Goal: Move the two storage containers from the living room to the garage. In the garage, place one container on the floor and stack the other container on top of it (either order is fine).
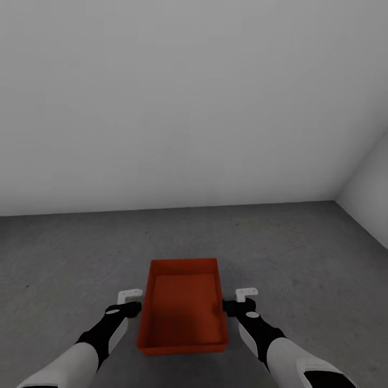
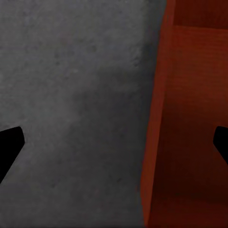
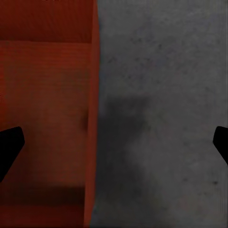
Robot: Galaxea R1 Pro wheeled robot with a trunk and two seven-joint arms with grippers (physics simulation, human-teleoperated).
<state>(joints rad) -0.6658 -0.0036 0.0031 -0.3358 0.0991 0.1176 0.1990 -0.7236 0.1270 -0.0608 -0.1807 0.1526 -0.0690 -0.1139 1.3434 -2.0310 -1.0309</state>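
One orange-red storage container (image 1: 183,307) sits open-topped on the dark grey garage floor (image 1: 302,253), straight ahead between my arms. My left gripper (image 1: 137,302) is open and straddles the container's left wall (image 2: 154,118), one finger over the inside and one over the floor. My right gripper (image 1: 234,300) is open in the same way across the right wall (image 3: 92,118). In both wrist views the dark fingertips (image 2: 9,147) (image 3: 9,147) stand far apart and touch nothing. The container's inside (image 3: 45,118) holds nothing. The other container is out of view.
A plain white-grey wall (image 1: 188,108) rises ahead beyond the container. A second wall (image 1: 372,183) meets it at a corner on the right. Bare concrete-like floor spreads around the container on every side.
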